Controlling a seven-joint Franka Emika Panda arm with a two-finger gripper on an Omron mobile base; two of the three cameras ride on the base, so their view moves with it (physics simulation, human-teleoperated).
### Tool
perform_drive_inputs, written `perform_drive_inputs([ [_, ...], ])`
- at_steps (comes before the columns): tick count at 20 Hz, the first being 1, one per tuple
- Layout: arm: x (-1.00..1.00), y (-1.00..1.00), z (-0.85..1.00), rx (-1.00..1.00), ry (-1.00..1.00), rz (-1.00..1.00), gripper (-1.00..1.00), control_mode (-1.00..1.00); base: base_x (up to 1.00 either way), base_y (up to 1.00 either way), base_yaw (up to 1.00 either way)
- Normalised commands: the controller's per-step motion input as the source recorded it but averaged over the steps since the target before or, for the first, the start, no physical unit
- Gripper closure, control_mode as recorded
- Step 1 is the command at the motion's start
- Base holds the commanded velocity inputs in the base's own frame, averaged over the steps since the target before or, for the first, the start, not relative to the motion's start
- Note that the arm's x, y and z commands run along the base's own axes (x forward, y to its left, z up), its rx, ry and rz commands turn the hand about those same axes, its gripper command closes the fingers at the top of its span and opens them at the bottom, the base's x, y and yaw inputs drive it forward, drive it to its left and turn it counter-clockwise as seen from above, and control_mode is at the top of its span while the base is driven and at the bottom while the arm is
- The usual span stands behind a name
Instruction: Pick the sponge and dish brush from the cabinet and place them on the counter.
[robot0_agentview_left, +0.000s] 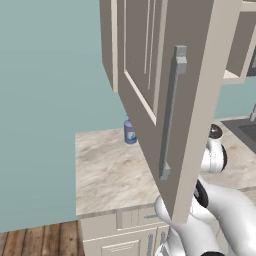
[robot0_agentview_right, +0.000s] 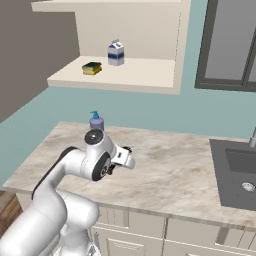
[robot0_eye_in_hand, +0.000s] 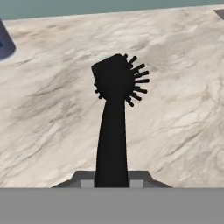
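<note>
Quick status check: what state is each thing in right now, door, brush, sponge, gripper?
Beige raised-panel cabinet door: swung open.
Black bristled dish brush: held by its handle, above the marbled counter.
Yellow-green sponge: on the cabinet shelf, not yet picked.
Gripper: shut on the brush.
Blue-white carton: upright on the shelf.

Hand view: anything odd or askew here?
Nothing stands out. The black bristle-headed dish brush is gripped by its handle, pointing straight out over the marbled beige stone counter. No spill or damage shows.
</note>
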Motion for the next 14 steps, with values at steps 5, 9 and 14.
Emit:
perform_drive_inputs([
  [5, 0.15, 0.00, -0.30, 0.00, 0.05, 0.00, 1.00, -1.00, 0.00, 0.00, 0.00],
  [9, 0.17, -0.01, -0.38, 0.00, 0.04, 0.00, 1.00, -1.00, 0.00, 0.00, 0.00],
  [14, 0.16, -0.01, -0.38, 0.00, 0.03, 0.00, 1.00, -1.00, 0.00, 0.00, 0.00],
])
